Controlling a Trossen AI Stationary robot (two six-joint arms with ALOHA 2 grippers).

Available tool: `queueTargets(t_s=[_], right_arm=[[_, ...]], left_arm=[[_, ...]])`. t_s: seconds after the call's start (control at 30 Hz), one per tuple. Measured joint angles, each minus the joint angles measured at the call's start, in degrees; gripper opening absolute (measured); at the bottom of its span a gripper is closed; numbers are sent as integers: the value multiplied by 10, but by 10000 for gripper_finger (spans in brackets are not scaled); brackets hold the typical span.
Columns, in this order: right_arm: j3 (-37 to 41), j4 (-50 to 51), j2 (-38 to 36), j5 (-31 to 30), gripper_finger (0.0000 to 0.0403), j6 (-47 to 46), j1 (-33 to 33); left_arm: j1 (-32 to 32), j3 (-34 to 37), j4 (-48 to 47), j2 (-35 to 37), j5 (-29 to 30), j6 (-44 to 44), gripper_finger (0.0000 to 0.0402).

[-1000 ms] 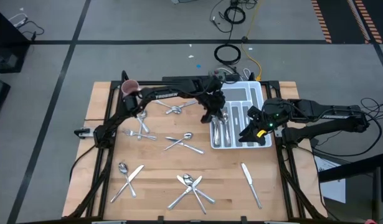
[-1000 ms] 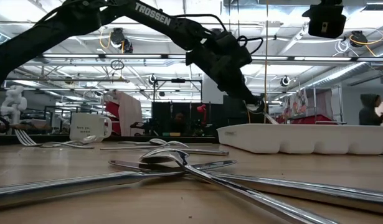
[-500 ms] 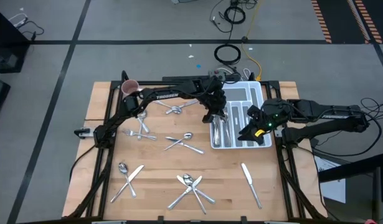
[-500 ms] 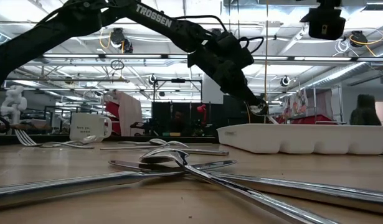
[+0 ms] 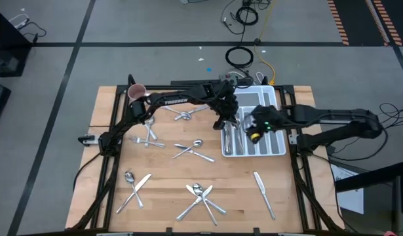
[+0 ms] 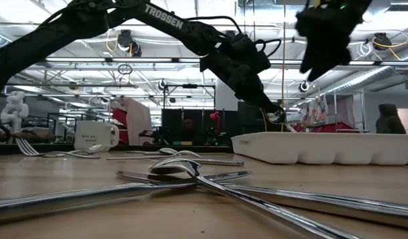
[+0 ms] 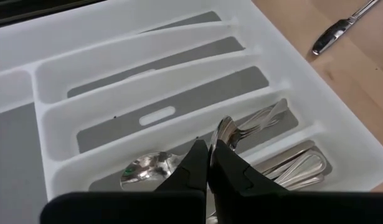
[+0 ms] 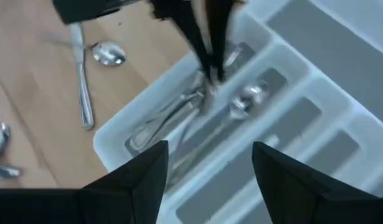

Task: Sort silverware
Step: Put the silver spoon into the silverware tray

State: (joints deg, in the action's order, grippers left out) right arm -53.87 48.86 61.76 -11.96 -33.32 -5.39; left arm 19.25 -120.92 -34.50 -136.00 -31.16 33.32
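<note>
- Currently the left gripper (image 7: 208, 163), clenched on a shiny slim metal spoon (image 7: 223, 132), hangs over the white divided plastic tray (image 5: 274, 103) at the wooden tabletop's (image 5: 168, 172) right edge.
- Right gripper (image 8: 207, 180), fingers spread, hovers above the tray.
- More silverware (image 5: 188, 149) lies scattered mid-tabletop.

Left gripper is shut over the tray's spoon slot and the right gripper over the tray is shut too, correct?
Not quite. The left gripper is shut over the tray, above the spoons, but the right gripper is open: the right wrist view shows its fingers spread wide apart above the tray.
</note>
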Motion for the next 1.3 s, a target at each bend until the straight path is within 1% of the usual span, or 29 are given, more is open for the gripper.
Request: queueTargets(t_s=[0.13,0.3,0.53,0.7,0.77,0.93,1.1,1.3], right_arm=[[0,-31,64,30,224,68,-24],[0,-39,105,34,224,112,-45],[0,-63,111,36,224,166,-82],[0,-77,114,63,224,184,-109],[2,-84,117,65,223,193,-116],[31,-124,121,106,210,199,-130],[55,-129,120,108,198,194,-135],[63,-168,120,108,183,201,-146]], left_arm=[[-1,0,-3,0,1,-1,5],[-2,0,-6,0,1,-2,5],[-2,0,-5,0,1,0,7],[-2,0,1,0,1,3,9],[-2,0,6,0,1,5,9],[-1,1,12,0,0,6,10],[-3,1,27,0,0,7,11],[-2,1,29,0,-1,6,11]])
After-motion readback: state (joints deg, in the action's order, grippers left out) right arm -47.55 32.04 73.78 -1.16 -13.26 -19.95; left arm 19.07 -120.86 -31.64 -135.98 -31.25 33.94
